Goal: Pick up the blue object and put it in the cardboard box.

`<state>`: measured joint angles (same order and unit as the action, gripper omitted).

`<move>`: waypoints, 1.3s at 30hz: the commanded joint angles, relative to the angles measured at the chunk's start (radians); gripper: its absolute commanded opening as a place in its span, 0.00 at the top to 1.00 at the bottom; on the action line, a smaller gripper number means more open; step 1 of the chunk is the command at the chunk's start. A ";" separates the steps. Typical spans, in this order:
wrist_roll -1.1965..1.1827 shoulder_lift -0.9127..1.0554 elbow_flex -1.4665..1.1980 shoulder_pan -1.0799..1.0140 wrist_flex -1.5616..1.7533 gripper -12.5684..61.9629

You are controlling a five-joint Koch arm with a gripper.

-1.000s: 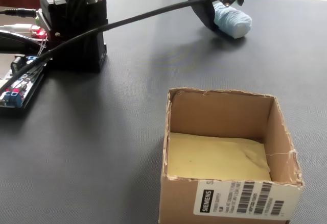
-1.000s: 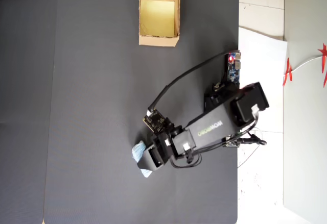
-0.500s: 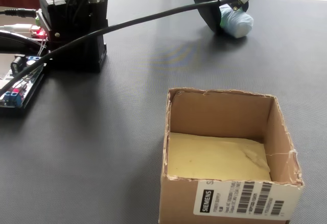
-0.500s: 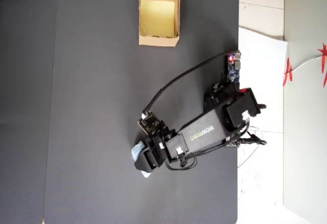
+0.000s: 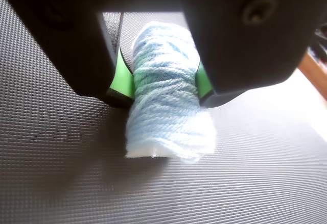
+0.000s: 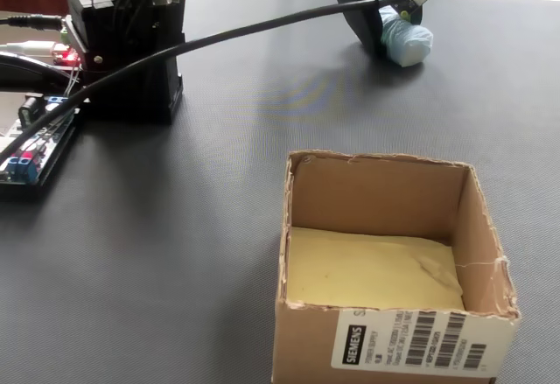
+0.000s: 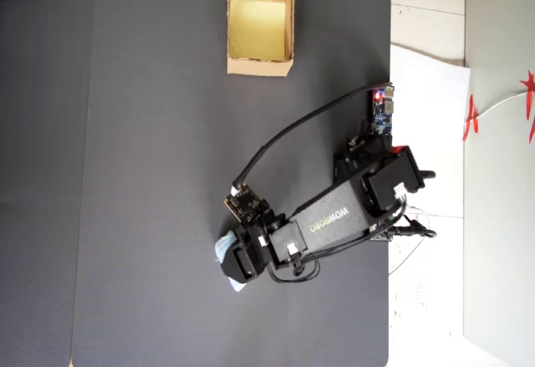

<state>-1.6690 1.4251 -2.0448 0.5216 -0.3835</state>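
The blue object (image 5: pixel 166 106), a pale blue wound-yarn bundle, sits between the green pads (image 5: pixel 122 78) of my gripper (image 5: pixel 164 89), which is shut on its middle. Both pads press into the yarn. The bundle's lower end touches or nearly touches the dark ribbed mat. In the fixed view the gripper (image 6: pixel 385 38) holds the bundle (image 6: pixel 407 43) at the far right of the mat. The cardboard box (image 6: pixel 306 331) stands open in the near foreground with nothing in it. In the overhead view the box (image 7: pixel 259 68) is at the top and the gripper (image 7: pixel 234 258) with the bundle (image 7: pixel 223 250) is low, well apart.
The arm's black base (image 6: pixel 131 52) stands at the far left of the fixed view, with circuit boards (image 6: pixel 35 148) beside it. A black cable (image 6: pixel 219 38) hangs over the mat toward the wrist. White paper (image 7: pixel 426 91) lies past the mat's right edge in the overhead view.
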 commanded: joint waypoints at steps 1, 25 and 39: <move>-0.009 0.057 0.018 -0.005 0.104 0.75; 0.071 0.611 -0.414 -0.436 0.543 0.75; 0.100 0.696 -0.422 -0.842 0.565 0.75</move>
<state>-1.5723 2.0939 -2.5035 -0.3129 0.0644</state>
